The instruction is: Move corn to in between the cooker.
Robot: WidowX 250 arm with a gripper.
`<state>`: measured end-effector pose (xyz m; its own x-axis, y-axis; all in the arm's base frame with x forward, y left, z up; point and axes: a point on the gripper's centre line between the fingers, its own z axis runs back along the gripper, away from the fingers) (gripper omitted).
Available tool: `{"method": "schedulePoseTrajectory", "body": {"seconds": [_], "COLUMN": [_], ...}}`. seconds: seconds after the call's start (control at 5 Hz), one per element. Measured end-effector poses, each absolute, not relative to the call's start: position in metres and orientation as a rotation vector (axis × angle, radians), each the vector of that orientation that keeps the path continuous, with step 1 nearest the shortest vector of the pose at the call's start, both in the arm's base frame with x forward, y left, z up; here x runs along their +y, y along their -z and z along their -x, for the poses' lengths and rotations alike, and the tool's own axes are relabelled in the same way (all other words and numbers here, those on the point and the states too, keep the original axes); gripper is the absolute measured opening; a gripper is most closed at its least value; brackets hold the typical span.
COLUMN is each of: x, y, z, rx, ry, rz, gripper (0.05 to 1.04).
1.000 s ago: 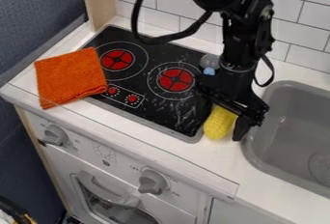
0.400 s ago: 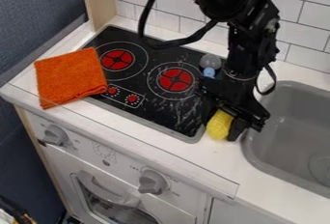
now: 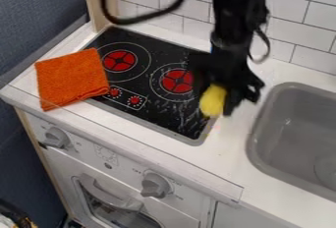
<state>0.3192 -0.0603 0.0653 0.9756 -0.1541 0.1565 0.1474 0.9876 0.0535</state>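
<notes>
My gripper (image 3: 215,105) hangs over the right edge of the cooktop, shut on the yellow corn (image 3: 212,100). The corn is held up above the surface, its lower end showing below the gripper and its upper part hidden by it. The black cooker (image 3: 154,111) has two red burners, one at the left (image 3: 119,61) and one at the right (image 3: 177,81), just left of the gripper.
An orange cloth (image 3: 70,78) lies over the cooktop's left edge and the counter. To the right is the grey sink (image 3: 263,146). A tiled wall (image 3: 295,38) stands behind the counter (image 3: 226,148).
The gripper has risen with the corn and shifted slightly left, from the counter between cooktop and sink. The grey and blue item behind it is now hidden by the arm.
</notes>
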Motion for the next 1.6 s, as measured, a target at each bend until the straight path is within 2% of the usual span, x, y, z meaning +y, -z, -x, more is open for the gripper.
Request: {"method": "schedulePoseTrajectory", "body": {"seconds": [0.2,0.6,1.0,1.4,1.6], "x": [-0.033,0.022,0.05,0.057,0.059], "y": [-0.089,-0.09,-0.046,-0.02,-0.018], "z": [-0.317,-0.327,-0.345,-0.347,-0.35], "rx": [-0.181,-0.186,-0.114,-0.056,-0.053], "ry": [0.102,0.012,-0.015,-0.015,-0.018], "rz": [-0.039,-0.133,-0.186,-0.173,-0.168], "gripper": [0.642,0.642,0.642,0.642,0.714]}}
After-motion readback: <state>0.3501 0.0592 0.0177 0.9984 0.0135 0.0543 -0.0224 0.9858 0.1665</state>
